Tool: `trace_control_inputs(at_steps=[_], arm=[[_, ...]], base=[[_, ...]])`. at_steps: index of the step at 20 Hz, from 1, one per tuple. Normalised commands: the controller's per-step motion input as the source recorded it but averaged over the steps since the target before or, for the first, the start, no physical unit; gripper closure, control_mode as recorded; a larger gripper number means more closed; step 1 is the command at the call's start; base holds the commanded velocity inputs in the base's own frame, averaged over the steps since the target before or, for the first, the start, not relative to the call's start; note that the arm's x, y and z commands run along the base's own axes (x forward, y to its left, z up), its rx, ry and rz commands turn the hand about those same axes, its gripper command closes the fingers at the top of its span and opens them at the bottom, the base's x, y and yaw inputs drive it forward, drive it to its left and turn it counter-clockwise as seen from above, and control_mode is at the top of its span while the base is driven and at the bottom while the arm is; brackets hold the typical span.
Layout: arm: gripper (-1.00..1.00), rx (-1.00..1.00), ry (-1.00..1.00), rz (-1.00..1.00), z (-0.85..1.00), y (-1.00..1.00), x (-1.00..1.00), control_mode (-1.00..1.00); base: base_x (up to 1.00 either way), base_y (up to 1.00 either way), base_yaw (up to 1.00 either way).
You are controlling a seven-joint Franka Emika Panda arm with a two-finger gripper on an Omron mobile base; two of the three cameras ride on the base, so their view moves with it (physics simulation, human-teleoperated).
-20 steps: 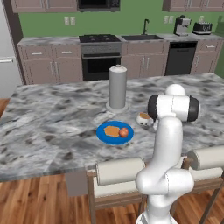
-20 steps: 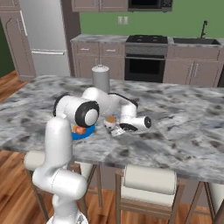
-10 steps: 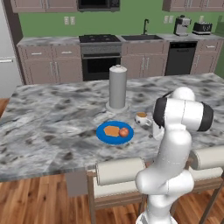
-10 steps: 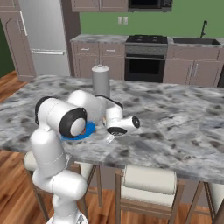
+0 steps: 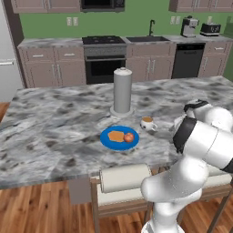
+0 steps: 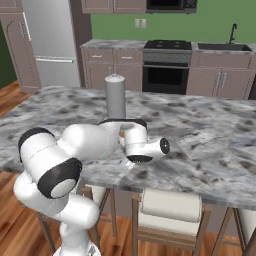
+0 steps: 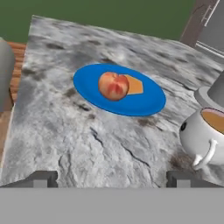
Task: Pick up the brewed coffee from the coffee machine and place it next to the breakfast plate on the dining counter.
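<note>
1. Sitting free on the surface point(image 5: 54, 118), mug point(image 5: 147, 123) just beside the plate point(image 5: 119, 137).
2. Standing wide and empty now, fingers point(image 7: 41, 178), having let go since a second ago.
3. Pulling back from the mug, arm folding toward the base.
</note>
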Motion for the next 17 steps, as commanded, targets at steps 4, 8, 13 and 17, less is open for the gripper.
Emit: trace_control_inputs(at_steps=[4,8,13,17], arm=[[-1.0,0.0,-0.07,0.0,1.0,-0.13,-0.88,-1.0],[-1.0,0.0,-0.01,0.0,0.96,-0.19,-0.74,-1.0],[-1.0,0.0,-0.03,0.0,0.55,-0.05,-0.64,-1.0],[-1.0,0.0,-0.01,0.01,0.01,-0.06,-0.29,-1.0]], base=[[0.0,0.0,0.0],[0.0,0.0,0.0],[0.0,0.0,0.0],[0.0,0.0,0.0]])
